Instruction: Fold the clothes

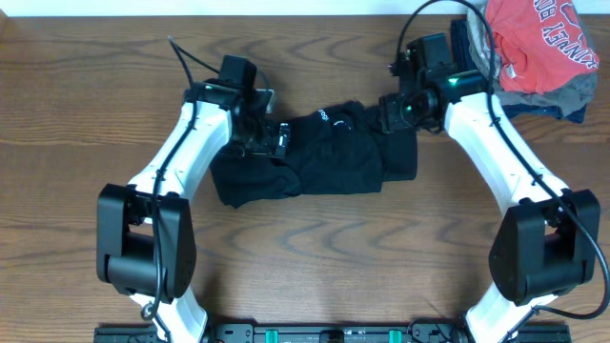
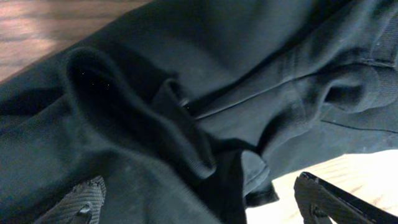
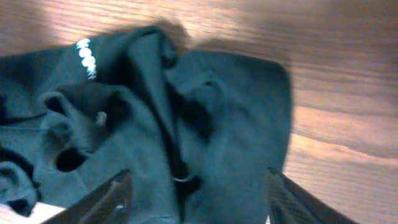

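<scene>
Black soft-fabric garment [image 1: 324,157], long and floppy, lies rumpled across the middle of the brown wooden table [image 1: 76,95]. Its long axis runs side to side between my two arms. Its small white logo [image 3: 86,57] sits toward the end under my right gripper [image 3: 199,177], whose jaws stand apart above the cloth, pinching nothing. My left gripper [image 2: 199,190] hangs low over the opposite end, fingers spread wide over bunched folds, holding nothing either. Each end lies directly beneath its own arm, so neither arm is nearer. I judge the fold unfinished: the next grasp should take one end and carry it along that axis. The red T-shirt with white lettering [image 1: 543,38] lies well apart, beyond my right arm.
</scene>
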### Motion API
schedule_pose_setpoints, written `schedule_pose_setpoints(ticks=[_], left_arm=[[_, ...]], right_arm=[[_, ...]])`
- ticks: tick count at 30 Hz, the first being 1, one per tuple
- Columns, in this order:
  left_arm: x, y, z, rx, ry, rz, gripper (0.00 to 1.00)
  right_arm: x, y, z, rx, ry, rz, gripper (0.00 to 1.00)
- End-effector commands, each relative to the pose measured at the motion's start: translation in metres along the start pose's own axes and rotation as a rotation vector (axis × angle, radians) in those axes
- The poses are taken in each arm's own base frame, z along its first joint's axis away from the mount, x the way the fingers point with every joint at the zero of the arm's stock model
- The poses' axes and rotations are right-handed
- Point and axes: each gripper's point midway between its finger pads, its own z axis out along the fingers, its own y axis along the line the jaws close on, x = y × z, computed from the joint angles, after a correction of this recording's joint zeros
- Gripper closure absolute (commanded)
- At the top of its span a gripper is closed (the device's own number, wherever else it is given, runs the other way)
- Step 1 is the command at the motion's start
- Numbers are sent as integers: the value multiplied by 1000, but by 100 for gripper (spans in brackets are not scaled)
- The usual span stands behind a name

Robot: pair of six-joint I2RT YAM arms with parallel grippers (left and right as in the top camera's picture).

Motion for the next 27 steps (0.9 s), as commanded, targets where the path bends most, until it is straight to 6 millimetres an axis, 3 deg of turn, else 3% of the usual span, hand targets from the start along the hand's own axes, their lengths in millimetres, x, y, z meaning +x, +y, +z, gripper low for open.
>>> schedule_pose_setpoints(ticks=[1,5,14,18,27], left_arm=[[3,-5,9,-2,16,38,2],[2,-10,10,0,10,51,2],[-13,7,-3,-34,-44,26,2],[-27,13,-29,-37,-109,11,2],[-47,42,-102,-142,-301,-28,2]], right_arm=[[8,-20,3,16,29,59,15],[16,-33,10,-34,47,102,3],[38,-44,42,-254,106,187,2],[46,-44,61,-314,144,215,7],[53,-32,93,-433,179,245,34]])
